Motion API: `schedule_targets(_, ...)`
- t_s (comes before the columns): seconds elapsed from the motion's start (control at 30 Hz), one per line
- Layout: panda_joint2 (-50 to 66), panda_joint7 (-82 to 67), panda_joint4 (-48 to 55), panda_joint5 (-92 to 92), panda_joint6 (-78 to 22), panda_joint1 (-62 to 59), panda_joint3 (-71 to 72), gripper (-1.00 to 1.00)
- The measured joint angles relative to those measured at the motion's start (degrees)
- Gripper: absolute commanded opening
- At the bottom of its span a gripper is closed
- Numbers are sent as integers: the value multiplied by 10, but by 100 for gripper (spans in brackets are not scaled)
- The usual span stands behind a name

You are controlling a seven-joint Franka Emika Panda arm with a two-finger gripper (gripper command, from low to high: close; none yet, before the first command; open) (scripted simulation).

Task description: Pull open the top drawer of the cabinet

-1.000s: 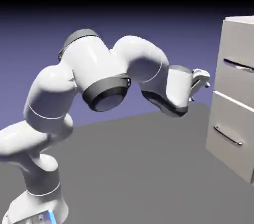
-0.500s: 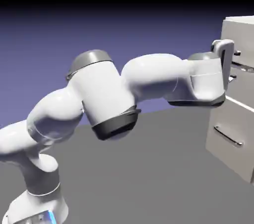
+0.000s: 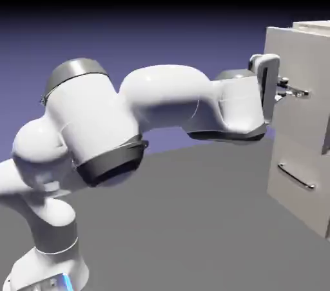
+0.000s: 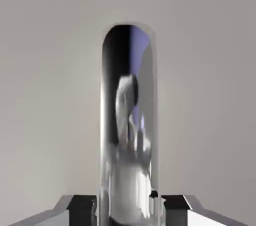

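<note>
The tool [image 3: 282, 90] is closed on the handle [image 3: 298, 90] of the top drawer [image 3: 298, 73]; in the hand view the metal bar runs up between the two fingertips, one on either side, with no gap to be seen at the bar. The drawer is the uppermost of the cabinet [image 3: 320, 24], at the exterior view's right, and its front stands out ahead of the cabinet body and of the lower drawer [image 3: 300, 183], which is shut.

The pull looks to be the step in hand, grip made and drawer partly open. What comes next, I judge, is a straight draw back towards the robot's base, square to the drawer front, with the grip kept firm. Pulling askew could bind the drawer or let the smooth bar slip out.

The cabinet is at the right-hand side of the worktop [image 3: 187, 219], a plain dark grey surface. Behind it the room is only a blue-violet backdrop, fading to black at the top.
</note>
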Motion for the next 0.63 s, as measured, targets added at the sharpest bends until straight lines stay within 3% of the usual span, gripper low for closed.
schedule_targets(0.53, 122, -50, -284, 73, 9, -332, 223, -100)
schedule_targets(0.57, 124, -50, -286, 74, 9, -335, 225, 100)
schedule_targets(0.63, 124, -51, -286, 74, 10, -335, 225, 100)
